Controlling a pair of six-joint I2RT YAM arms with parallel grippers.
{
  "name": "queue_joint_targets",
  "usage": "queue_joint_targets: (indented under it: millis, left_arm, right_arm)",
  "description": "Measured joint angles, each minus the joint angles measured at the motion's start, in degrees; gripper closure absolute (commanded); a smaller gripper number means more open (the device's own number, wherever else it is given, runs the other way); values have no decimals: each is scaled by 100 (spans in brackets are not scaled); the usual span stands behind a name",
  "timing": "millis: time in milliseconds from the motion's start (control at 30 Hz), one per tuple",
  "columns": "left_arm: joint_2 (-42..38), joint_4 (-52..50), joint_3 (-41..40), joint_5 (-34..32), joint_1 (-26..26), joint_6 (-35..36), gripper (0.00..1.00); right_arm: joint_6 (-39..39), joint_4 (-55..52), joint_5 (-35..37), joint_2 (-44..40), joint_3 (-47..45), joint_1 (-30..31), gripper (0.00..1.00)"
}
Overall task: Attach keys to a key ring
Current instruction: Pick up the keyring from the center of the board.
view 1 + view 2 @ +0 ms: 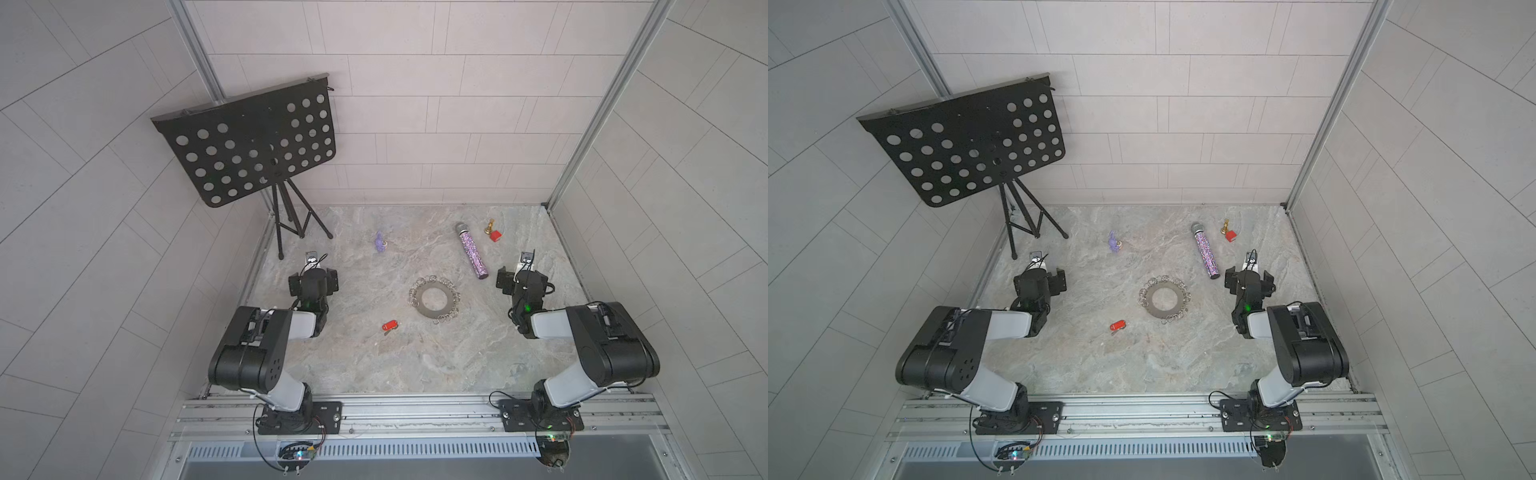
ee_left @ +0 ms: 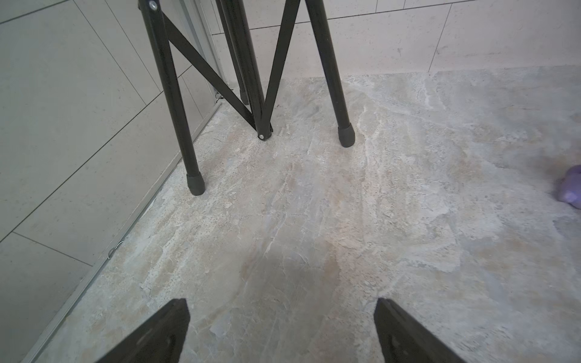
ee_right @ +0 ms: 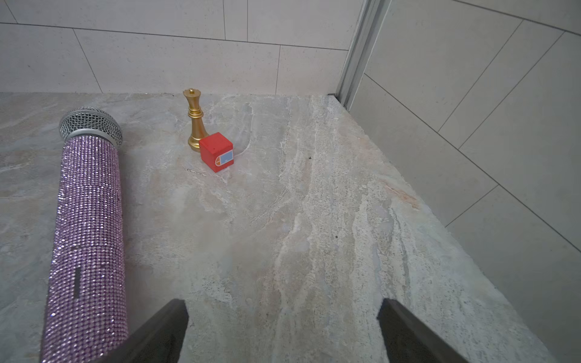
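The task seems at its very start: nothing is held. Nearest, the left arm [image 1: 249, 345] and right arm [image 1: 611, 345] sit folded, elbows raised, forearms reaching away from me. On the bench [image 1: 415, 365], the red-tagged key [image 1: 389, 325] lies loose, near but apart from the key ring [image 1: 420, 300] just beyond. Flanking the ring, the left fingers [image 2: 163, 333] and right fingers [image 3: 157, 333] hang spread wide, empty. Next, one arm likely must swing inward and lower onto the key.

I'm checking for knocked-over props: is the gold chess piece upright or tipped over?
Upright: the chess piece stands on its round base, crown up, its foot partly behind the red cube.
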Motion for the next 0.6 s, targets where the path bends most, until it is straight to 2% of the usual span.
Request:
queue_joint_targets:
  millis: [600]
  left_arm:
    - [0, -111, 0, 315, 166, -2, 0]
  right_arm:
    - [2, -4, 0, 0, 0, 0, 0]
